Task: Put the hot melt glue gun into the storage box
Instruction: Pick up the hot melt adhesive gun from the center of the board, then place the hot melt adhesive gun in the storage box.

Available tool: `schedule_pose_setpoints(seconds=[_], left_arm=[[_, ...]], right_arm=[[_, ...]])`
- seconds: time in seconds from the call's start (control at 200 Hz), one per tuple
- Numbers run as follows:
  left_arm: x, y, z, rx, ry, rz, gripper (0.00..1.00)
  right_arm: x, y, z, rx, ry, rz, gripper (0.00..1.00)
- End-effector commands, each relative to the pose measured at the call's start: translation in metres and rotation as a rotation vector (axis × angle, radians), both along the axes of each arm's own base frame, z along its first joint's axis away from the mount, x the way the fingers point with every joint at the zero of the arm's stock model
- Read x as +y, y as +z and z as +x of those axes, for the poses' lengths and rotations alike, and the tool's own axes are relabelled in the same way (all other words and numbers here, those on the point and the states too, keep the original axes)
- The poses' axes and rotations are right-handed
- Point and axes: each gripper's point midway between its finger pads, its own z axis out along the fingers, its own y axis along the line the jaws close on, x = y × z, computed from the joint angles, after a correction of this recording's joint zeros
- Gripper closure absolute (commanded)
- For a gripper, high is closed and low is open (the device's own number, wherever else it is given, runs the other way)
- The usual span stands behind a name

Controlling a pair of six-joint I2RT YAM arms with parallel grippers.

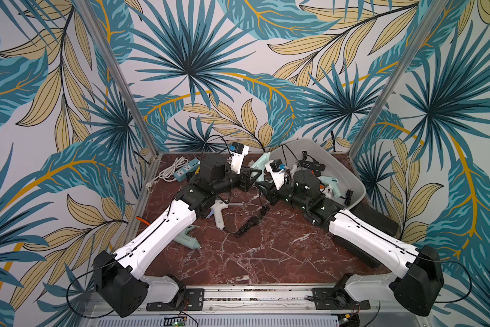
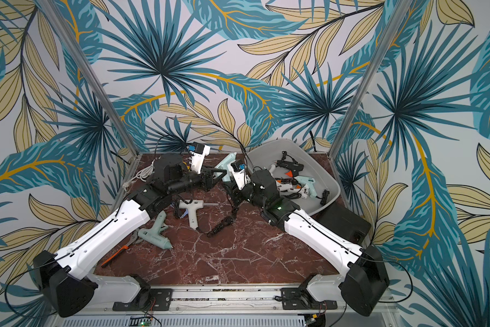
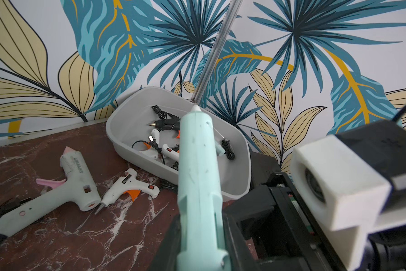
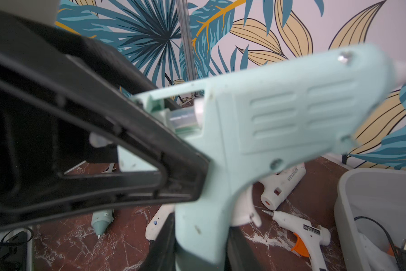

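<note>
A mint-green hot melt glue gun (image 1: 258,163) (image 2: 224,167) hangs above the table just left of the light grey storage box (image 1: 294,147) (image 2: 266,150). Both grippers hold it. My left gripper (image 3: 200,246) (image 1: 252,176) is shut on the rear of its barrel (image 3: 198,164), whose nozzle points towards the storage box (image 3: 117,117). My right gripper (image 4: 199,246) (image 1: 262,186) is shut on its handle (image 4: 197,225), below the white trigger. One black finger (image 4: 103,140) of the left gripper crosses the right wrist view. Several glue guns and cords lie inside the box.
Loose on the marble lie a white gun (image 1: 219,213), a sage-green gun (image 1: 185,239), a pink-triggered gun (image 3: 63,187) and a small orange-triggered gun (image 3: 131,185). A power strip (image 1: 185,168) sits back left, orange-handled pliers (image 2: 116,254) front left, and a flat black case (image 1: 377,220) beside the box.
</note>
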Motion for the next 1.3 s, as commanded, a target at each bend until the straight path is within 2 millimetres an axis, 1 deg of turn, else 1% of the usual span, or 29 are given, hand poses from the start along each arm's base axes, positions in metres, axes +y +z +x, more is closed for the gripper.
schedule_pose_setpoints(seconds=[0.0,0.045,0.11,0.2,0.29,0.361,0.371,0.386,0.441,0.481,0.506,0.521,0.536,0.561,0.616,0.686,0.746,0.766,0.791,0.861,0.887,0.907,0.912,0.917,0.937,1.037,1.112,1.192,1.297], left_arm=[[-0.006,0.041,0.002,-0.164,-0.027,-0.006,1.0],[-0.01,0.049,0.005,-0.202,-0.035,0.005,1.0],[-0.015,0.062,0.011,-0.252,-0.035,0.02,1.0],[-0.02,0.083,0.026,-0.327,-0.011,0.038,1.0],[-0.029,0.107,0.041,-0.413,0.0,0.045,1.0],[-0.038,0.124,0.054,-0.481,-0.001,0.043,1.0],[-0.04,0.126,0.056,-0.49,-0.003,0.043,1.0],[-0.041,0.132,0.058,-0.509,-0.002,0.041,1.0],[-0.05,0.144,0.07,-0.561,-0.002,0.04,1.0],[-0.056,0.152,0.08,-0.598,0.002,0.039,1.0],[-0.061,0.158,0.085,-0.622,0.001,0.033,1.0],[-0.064,0.158,0.089,-0.631,0.0,0.035,1.0],[-0.066,0.164,0.091,-0.648,-0.002,0.028,1.0],[-0.072,0.164,0.099,-0.661,-0.006,0.026,1.0],[-0.083,0.171,0.109,-0.703,-0.02,0.005,1.0],[-0.099,0.171,0.124,-0.75,-0.044,-0.028,1.0],[-0.111,0.171,0.132,-0.799,-0.063,-0.068,1.0],[-0.117,0.165,0.138,-0.807,-0.069,-0.073,1.0],[-0.121,0.162,0.142,-0.826,-0.071,-0.091,1.0],[-0.134,0.152,0.151,-0.879,-0.081,-0.129,1.0],[-0.138,0.145,0.154,-0.889,-0.087,-0.141,1.0],[-0.139,0.147,0.153,-0.91,-0.088,-0.155,1.0],[-0.144,0.136,0.158,-0.898,-0.093,-0.15,1.0],[-0.146,0.13,0.161,-0.895,-0.096,-0.149,1.0],[-0.151,0.12,0.165,-0.897,-0.103,-0.154,1.0],[-0.175,0.084,0.17,-0.894,-0.137,-0.156,1.0],[-0.196,0.054,0.169,-0.88,-0.178,-0.129,1.0],[-0.217,0.022,0.163,-0.859,-0.225,-0.082,1.0],[-0.235,-0.016,0.158,-0.823,-0.271,-0.019,1.0]], right_arm=[[-0.023,0.008,-0.002,-0.019,-0.103,-0.008,0.56],[-0.034,0.013,-0.002,-0.023,-0.152,-0.008,0.4],[-0.056,0.02,-0.001,-0.032,-0.257,-0.005,0.18],[-0.091,0.027,-0.004,-0.041,-0.412,-0.003,0.01],[-0.133,0.032,-0.01,-0.034,-0.61,0.008,0.0],[-0.176,0.033,-0.016,-0.029,-0.818,0.011,0.0],[-0.182,0.028,-0.019,-0.018,-0.848,-0.009,0.01],[-0.191,0.027,-0.022,-0.014,-0.892,-0.016,0.0],[-0.221,0.027,-0.032,-0.02,-1.039,-0.021,0.0],[-0.239,0.028,-0.041,-0.026,-1.121,-0.019,0.0],[-0.248,0.029,-0.047,-0.032,-1.165,-0.015,0.0],[-0.253,0.03,-0.05,-0.035,-1.187,-0.011,0.01],[-0.257,0.031,-0.053,-0.039,-1.206,-0.006,0.0],[-0.265,0.032,-0.058,-0.046,-1.237,0.004,0.0],[-0.278,0.033,-0.068,-0.062,-1.289,0.007,0.01],[-0.292,0.037,-0.082,-0.076,-1.337,0.039,0.01],[-0.303,0.038,-0.093,-0.086,-1.363,0.062,0.0],[-0.306,0.038,-0.096,-0.087,-1.367,0.07,0.0],[-0.31,0.038,-0.1,-0.091,-1.375,0.085,0.01],[-0.318,0.037,-0.11,-0.094,-1.381,0.132,0.01],[-0.32,0.036,-0.113,-0.093,-1.379,0.146,0.0],[-0.322,0.035,-0.116,-0.094,-1.378,0.158,0.01],[-0.322,0.035,-0.116,-0.094,-1.378,0.159,0.01],[-0.322,0.035,-0.117,-0.094,-1.377,0.162,0.0],[-0.323,0.034,-0.119,-0.093,-1.373,0.17,0.0],[-0.329,0.032,-0.127,-0.09,-1.361,0.189,0.01],[-0.332,0.031,-0.132,-0.086,-1.359,0.19,0.0],[-0.333,0.029,-0.134,-0.079,-1.358,0.179,0.01],[-0.338,0.029,-0.138,-0.075,-1.377,0.171,0.01]])
